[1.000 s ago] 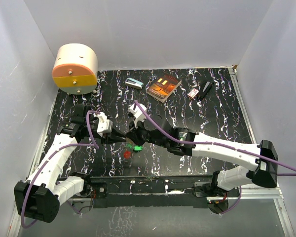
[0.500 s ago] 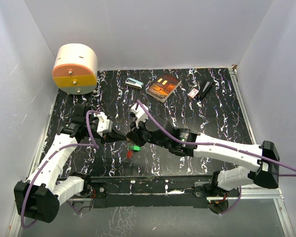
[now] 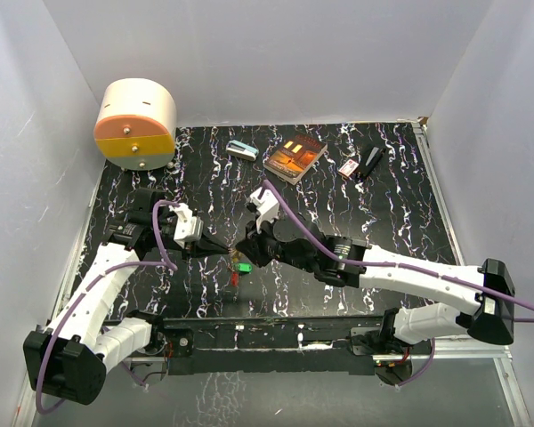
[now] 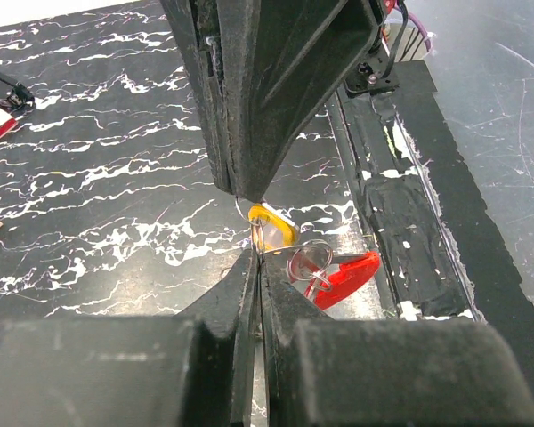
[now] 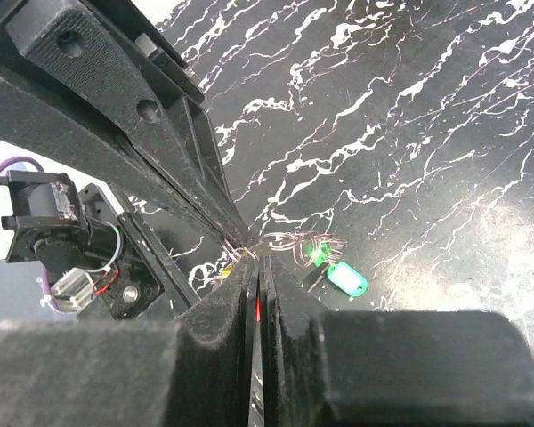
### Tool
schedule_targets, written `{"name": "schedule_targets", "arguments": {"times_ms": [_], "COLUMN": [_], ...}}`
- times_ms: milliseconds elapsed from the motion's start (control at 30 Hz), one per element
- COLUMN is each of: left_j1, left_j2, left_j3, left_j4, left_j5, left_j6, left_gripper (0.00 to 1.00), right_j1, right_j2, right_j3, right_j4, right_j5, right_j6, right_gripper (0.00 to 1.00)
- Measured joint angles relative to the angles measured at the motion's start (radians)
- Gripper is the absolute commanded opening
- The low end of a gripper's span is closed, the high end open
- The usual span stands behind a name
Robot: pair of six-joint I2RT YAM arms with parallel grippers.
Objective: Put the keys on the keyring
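Both grippers meet tip to tip above the marbled black table, near its front. My left gripper (image 3: 223,250) (image 4: 257,252) is shut, with a thin metal piece of the yellow key (image 4: 273,228) pinched at its tips. My right gripper (image 3: 243,248) (image 5: 259,260) is shut on the wire keyring (image 5: 295,243), which loops toward the green key (image 5: 347,280) (image 3: 246,265). The red key (image 4: 345,275) (image 3: 235,277) hangs on a small wire ring (image 4: 310,260) just beside the left fingertips. In the left wrist view the right gripper's fingers (image 4: 249,107) come down from above.
A round beige and orange container (image 3: 135,124) stands at the back left. Along the back lie a teal-and-white box (image 3: 241,149), a book (image 3: 295,157), a red-and-white box (image 3: 347,167) and a black object (image 3: 371,163). The table's front rail (image 4: 409,213) runs close by the keys.
My left gripper has closed at the yellow key. The right arm has shifted a little to the right, still shut, and the keys have barely moved.
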Motion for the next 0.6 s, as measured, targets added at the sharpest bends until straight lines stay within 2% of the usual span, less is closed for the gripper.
{"name": "schedule_targets", "arguments": {"times_ms": [600], "left_j1": [0.0], "left_j2": [-0.009], "left_j3": [0.006], "left_j4": [-0.023], "left_j5": [0.034], "left_j6": [0.008], "left_gripper": [0.0], "right_j1": [0.0], "right_j2": [-0.011], "right_j3": [-0.036], "right_j4": [0.0], "right_j5": [0.033], "right_j6": [0.043], "right_gripper": [0.09]}}
